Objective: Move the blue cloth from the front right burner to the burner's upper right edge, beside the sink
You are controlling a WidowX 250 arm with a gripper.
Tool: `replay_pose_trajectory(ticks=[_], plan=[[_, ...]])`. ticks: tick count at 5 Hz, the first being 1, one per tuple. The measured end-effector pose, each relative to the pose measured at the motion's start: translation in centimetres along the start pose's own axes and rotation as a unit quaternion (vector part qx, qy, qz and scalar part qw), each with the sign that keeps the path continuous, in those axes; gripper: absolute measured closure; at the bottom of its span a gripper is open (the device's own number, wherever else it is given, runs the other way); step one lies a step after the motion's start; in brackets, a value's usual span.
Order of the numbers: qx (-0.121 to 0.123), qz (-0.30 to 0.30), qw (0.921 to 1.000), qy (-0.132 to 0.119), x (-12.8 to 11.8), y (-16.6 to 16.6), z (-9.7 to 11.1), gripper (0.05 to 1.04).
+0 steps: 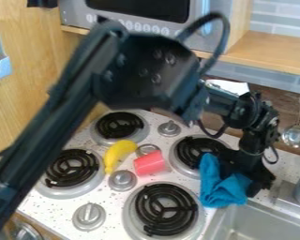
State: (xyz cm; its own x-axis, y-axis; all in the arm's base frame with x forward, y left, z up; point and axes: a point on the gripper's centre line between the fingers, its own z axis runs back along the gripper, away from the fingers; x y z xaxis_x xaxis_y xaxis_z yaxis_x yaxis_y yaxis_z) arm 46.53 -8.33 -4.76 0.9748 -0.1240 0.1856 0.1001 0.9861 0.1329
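Along the counter's (288,165) edge by the sink (259,224), the blue cloth (215,190) bunches against the black gripper (240,183), whose grip I can't tell, though a deep pinch would best control loose folds.

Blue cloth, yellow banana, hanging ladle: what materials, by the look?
Blue cloth: soft woven or knit fabric, matte; it bunches in loose folds.
Yellow banana: probably smooth plastic, judging by its even yellow, but the look alone doesn't settle it.
Hanging ladle: likely polished metal; silvery bowl with bright highlights.
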Motion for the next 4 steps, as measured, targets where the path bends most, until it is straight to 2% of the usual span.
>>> replay_pose_trajectory(ticks=[2,4], plan=[[-0.003,0.039,0.9992,0.005,-4.3,3.0,0.5,0.083],[0.003,0.046,0.999,-0.001,-6.2,4.0,1.3,0.083]])
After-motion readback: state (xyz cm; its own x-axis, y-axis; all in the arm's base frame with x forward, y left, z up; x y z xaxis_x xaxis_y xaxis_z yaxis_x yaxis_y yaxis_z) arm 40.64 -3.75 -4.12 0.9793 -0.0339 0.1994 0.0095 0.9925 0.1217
